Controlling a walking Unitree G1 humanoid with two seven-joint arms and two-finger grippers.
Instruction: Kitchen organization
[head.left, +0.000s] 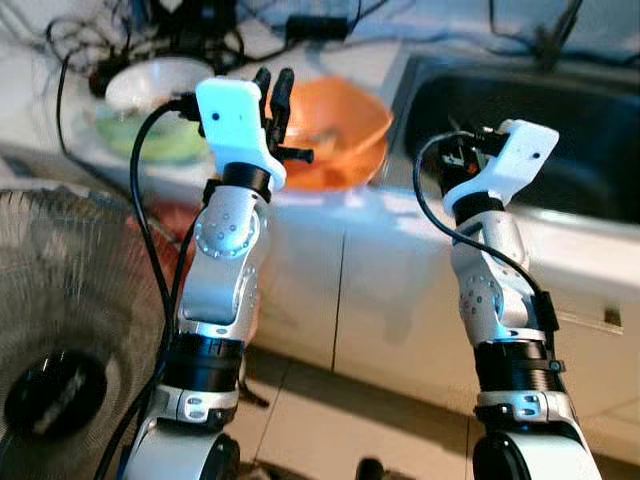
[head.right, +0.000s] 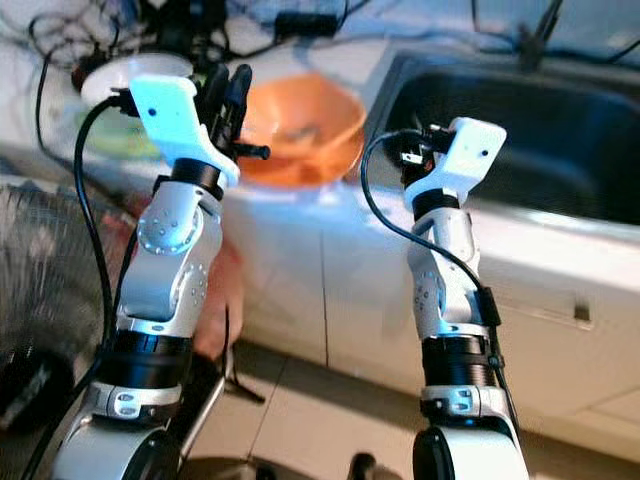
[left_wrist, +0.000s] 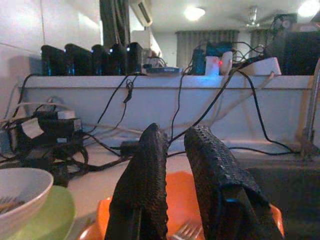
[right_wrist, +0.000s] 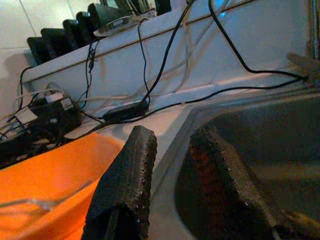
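- Ceiling lamps (left_wrist: 194, 12) glow overhead, and the worktop (head.left: 330, 205) glares blown-out white.
- The sink (head.left: 560, 130) lies in deep shadow.
- Head views are soft and hazy; the close black fingers (right_wrist: 125, 185) blur.

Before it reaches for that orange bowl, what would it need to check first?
1. Left end effector over the round orange plastic bowl: ok.
2. Left end effector empty, fingers slightly apart: ok.
3. Bowl contents known: ok, a metal fork lies inside.
4. Right end effector free and open, at the edge of the dark steel sink: ok.
5. Black cables behind the bowl out of the way: cannot tell.
6. White bowl on green plate beside it untouched: ok.
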